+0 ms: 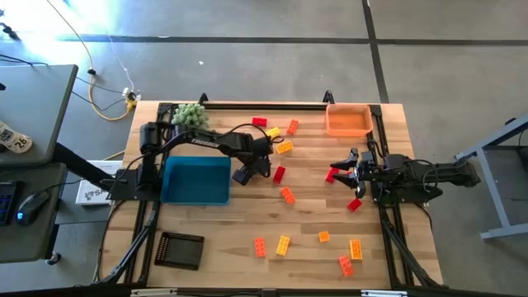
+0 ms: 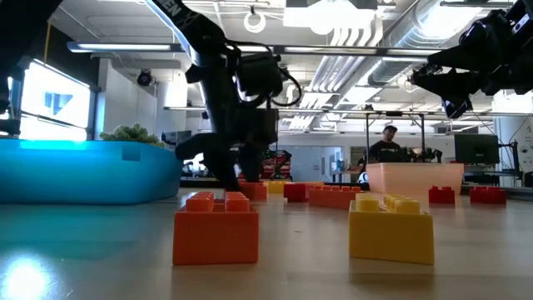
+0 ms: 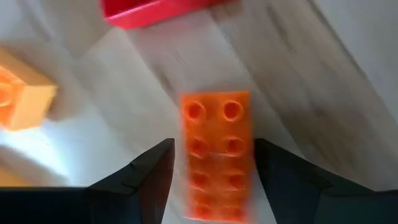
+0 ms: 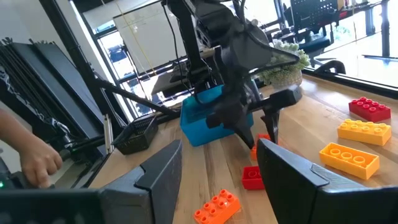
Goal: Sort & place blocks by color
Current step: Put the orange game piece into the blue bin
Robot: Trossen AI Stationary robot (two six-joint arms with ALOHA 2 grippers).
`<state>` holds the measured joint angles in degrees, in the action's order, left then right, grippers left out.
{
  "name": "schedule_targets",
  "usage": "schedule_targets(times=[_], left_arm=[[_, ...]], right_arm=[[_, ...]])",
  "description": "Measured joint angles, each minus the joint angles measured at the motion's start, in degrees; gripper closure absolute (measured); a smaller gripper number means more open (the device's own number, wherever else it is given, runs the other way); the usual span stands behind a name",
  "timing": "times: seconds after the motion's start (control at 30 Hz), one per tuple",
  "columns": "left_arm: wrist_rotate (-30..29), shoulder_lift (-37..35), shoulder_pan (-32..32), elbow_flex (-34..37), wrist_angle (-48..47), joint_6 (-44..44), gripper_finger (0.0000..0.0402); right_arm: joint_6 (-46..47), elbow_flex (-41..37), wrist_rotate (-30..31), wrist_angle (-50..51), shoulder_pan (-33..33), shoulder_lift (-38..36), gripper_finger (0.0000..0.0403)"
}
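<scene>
Orange brick (image 3: 214,155): lying flat on the bench, studs up, long axis running in line with the left gripper's fingers.
Left gripper (image 3: 211,180): jaws standing spread, one finger on each long side of the orange brick, not touching it.
Red brick (image 3: 149,11): lying just beyond the orange one.
Right gripper (image 1: 342,169): hanging near the bench's right edge, jaws spread, holding nothing.
Blue tray (image 1: 196,180): sitting beside the left arm.
</scene>
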<state>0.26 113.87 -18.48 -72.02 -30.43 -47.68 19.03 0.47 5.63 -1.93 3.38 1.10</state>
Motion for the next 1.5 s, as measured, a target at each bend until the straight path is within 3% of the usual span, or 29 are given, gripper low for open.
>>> schedule_targets(times=[0.2, 0.47, 0.77, 1.17, 1.5], left_arm=[[0.56, 0.76, 0.36, -0.06, -0.12, 3.66, 0.0198], [0.59, 0.32, 0.48, 0.05, -0.13, 9.71, 0.0293], [0.53, -1.03, 0.5, 0.31, -0.34, 17.94, 0.0293], [1.16, -18.19, 1.74, 0.19, -2.31, 36.49, 0.0293], [-0.56, -31.4, 3.44, 0.18, -21.02, 47.61, 0.0293]], right_arm=[[0.13, -0.01, -0.02, 0.01, 0.0, 0.0, 0.0208], [0.39, 0.0, 0.0, 0.0, 0.0, 0.0, 0.0208], [0.39, -0.01, -0.02, 0.0, 0.0, 0.0, 0.0208], [0.67, -0.02, 0.36, -0.08, 0.0, 0.0, 0.0208], [11.93, 0.0, 4.92, -1.16, 0.0, -0.02, 0.0208]])
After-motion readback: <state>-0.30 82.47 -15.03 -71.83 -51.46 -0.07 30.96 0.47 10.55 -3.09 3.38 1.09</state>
